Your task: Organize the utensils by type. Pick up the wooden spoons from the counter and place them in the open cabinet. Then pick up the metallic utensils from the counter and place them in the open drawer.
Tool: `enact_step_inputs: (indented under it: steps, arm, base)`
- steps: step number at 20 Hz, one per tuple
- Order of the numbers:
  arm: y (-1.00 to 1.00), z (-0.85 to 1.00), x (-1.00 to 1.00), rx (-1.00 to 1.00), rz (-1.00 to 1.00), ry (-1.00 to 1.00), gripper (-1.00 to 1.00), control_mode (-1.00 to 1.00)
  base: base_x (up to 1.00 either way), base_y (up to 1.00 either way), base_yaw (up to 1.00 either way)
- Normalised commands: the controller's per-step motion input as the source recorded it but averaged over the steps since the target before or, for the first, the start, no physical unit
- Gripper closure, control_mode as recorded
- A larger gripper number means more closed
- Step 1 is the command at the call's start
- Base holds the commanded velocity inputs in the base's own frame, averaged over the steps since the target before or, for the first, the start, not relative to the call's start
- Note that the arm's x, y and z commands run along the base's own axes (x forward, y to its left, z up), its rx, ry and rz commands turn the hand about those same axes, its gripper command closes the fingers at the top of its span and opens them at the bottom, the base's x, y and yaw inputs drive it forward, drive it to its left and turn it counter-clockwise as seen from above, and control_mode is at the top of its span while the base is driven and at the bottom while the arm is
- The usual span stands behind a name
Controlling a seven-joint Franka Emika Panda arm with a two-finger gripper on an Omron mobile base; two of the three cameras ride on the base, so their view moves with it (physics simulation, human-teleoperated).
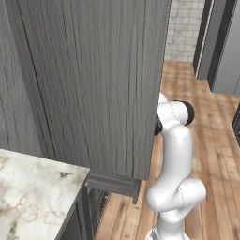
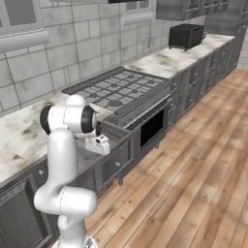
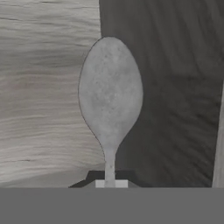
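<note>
Showing in the hand view is one grey metallic spoon (image 3: 110, 94), its oval bowl up and its thin neck running straight down into the claw (image 3: 111, 183), which is clenched on that neck just below the bowl. Behind the spoon lie two wood-grain surfaces: a pale grey one (image 3: 43, 96) on the left and a darker grey one (image 3: 175, 96) on the right, meeting along a straight edge that passes behind the bowl. Which part of the furniture each belongs to cannot be told from that view.

One marble tabletop (image 1: 33, 197) shows at the lower left of the left base view. One large grey wood-grain panel (image 1: 93, 79) hangs in front of that camera and hides the arm's upper part and the hand. Below its lower edge one dark grey drawer (image 1: 115, 183) juts out from the cabinets.

From the right base view come one gas stove (image 2: 118, 94) with its oven (image 2: 151, 128) beneath, one dark box-shaped appliance (image 2: 186, 35) on the far tabletop, a tiled wall (image 2: 58, 53) and a plank floor (image 2: 193, 174).

One white arm (image 2: 65, 160) rises upright, bends at a dark-capped elbow (image 2: 68, 118), and reaches forward toward the drawer front.
</note>
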Motion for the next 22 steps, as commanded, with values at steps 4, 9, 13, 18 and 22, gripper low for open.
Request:
enact_step_inputs:
  steps: [4, 9, 13, 18, 22]
  arm:
    - [-0.49, -0.28, -0.64, -0.07, -0.03, 0.09, 1.0, -1.0]
    - [-0.61, -0.18, -0.76, -0.03, -0.02, 0.06, 1.0, -1.0]
    - [-0.69, -0.09, -0.79, 0.0, 0.0, 0.03, 1.0, -1.0]
    - [-0.67, 0.0, -0.84, 0.0, -0.01, 0.01, 1.0, -1.0]
    - [-0.7, 0.0, -0.85, 0.0, -0.02, 0.0, 1.0, -1.0]
  base:
    - [0.0, 0.0, 0.0]
    - [0.0, 0.0, 0.0]
    - [0.0, 0.0, 0.0]
    - [0.0, 0.0, 0.0]
    - [0.0, 0.0, 0.0]
